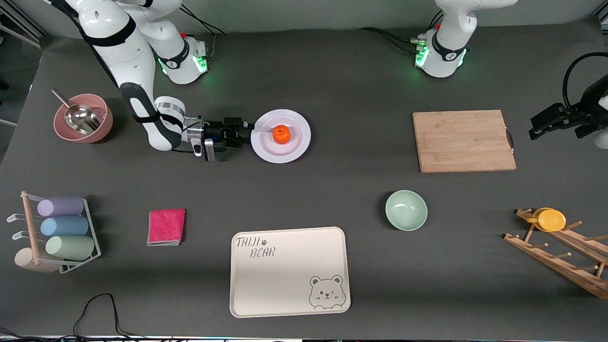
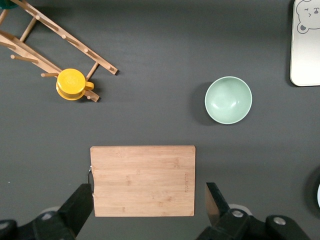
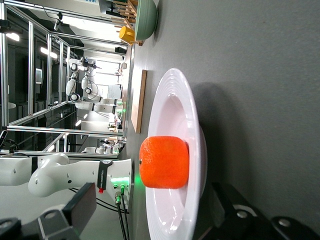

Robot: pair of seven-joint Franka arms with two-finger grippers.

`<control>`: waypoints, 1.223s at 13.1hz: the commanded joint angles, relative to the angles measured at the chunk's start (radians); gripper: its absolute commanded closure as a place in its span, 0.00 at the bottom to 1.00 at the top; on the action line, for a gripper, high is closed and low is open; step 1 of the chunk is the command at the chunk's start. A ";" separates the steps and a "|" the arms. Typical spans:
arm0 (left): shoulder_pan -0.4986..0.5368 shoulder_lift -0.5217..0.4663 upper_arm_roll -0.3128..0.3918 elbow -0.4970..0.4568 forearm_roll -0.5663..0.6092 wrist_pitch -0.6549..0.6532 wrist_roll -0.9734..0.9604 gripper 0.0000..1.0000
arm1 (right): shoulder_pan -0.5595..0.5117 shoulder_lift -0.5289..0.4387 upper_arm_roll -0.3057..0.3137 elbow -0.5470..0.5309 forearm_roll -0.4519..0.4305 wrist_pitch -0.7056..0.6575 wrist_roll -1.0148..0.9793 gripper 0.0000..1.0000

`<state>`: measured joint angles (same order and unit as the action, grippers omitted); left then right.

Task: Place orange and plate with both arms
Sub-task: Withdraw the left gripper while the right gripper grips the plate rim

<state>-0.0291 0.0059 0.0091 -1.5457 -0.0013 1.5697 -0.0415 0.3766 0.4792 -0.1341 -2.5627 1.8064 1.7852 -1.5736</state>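
The orange (image 1: 281, 134) sits in the middle of the pale plate (image 1: 295, 143), which lies on the table toward the right arm's end. My right gripper (image 1: 249, 133) is low at the plate's rim, lying sideways and open, with the rim between its spread fingers. In the right wrist view the orange (image 3: 164, 161) rests on the plate (image 3: 192, 110), and the right gripper (image 3: 150, 202) stands wide around the rim without pinching it. My left gripper (image 1: 539, 128) hangs high near the left arm's end of the table. It is open and empty, and the left gripper (image 2: 148, 202) looks down on the cutting board.
A bamboo cutting board (image 1: 463, 141) lies toward the left arm's end, with a mint bowl (image 1: 406, 210) and a wooden rack with a yellow cup (image 1: 550, 219) nearer the camera. The cream bear tray (image 1: 289, 270), pink cloth (image 1: 166, 227), roll rack (image 1: 61, 232) and pink bowl with scoop (image 1: 83, 118) also stand about.
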 commanded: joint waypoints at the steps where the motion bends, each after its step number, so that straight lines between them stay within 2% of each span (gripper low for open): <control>1: -0.023 -0.023 0.015 -0.033 0.033 0.027 0.015 0.00 | 0.039 0.018 -0.004 0.004 0.054 -0.010 -0.039 0.00; 6: -0.025 -0.014 0.012 -0.042 0.037 0.046 0.015 0.00 | 0.044 0.035 -0.002 0.013 0.060 -0.010 -0.094 0.01; 10: -0.011 -0.017 0.003 -0.047 0.023 0.027 0.071 0.00 | 0.044 0.044 -0.002 0.021 0.064 -0.006 -0.173 0.24; 11: -0.011 -0.018 0.003 -0.047 0.023 0.023 0.071 0.00 | 0.045 0.051 -0.002 0.025 0.065 -0.001 -0.209 0.33; 13: -0.012 -0.021 0.003 -0.051 0.020 0.012 0.074 0.00 | 0.045 0.073 -0.002 0.038 0.089 0.000 -0.299 0.79; 14: -0.012 -0.024 0.003 -0.053 0.018 0.001 0.075 0.00 | 0.045 0.082 -0.002 0.045 0.093 0.002 -0.305 0.87; 15: -0.014 -0.026 0.003 -0.054 0.017 -0.007 0.074 0.00 | 0.045 0.087 -0.002 0.048 0.093 0.000 -0.312 1.00; 16: -0.014 -0.026 0.003 -0.054 0.015 -0.008 0.075 0.00 | 0.045 0.085 -0.002 0.048 0.093 0.002 -0.316 1.00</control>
<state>-0.0348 0.0062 0.0077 -1.5767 0.0179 1.5730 0.0161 0.4076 0.5356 -0.1352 -2.5356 1.8682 1.7859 -1.8475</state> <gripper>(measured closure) 0.000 0.718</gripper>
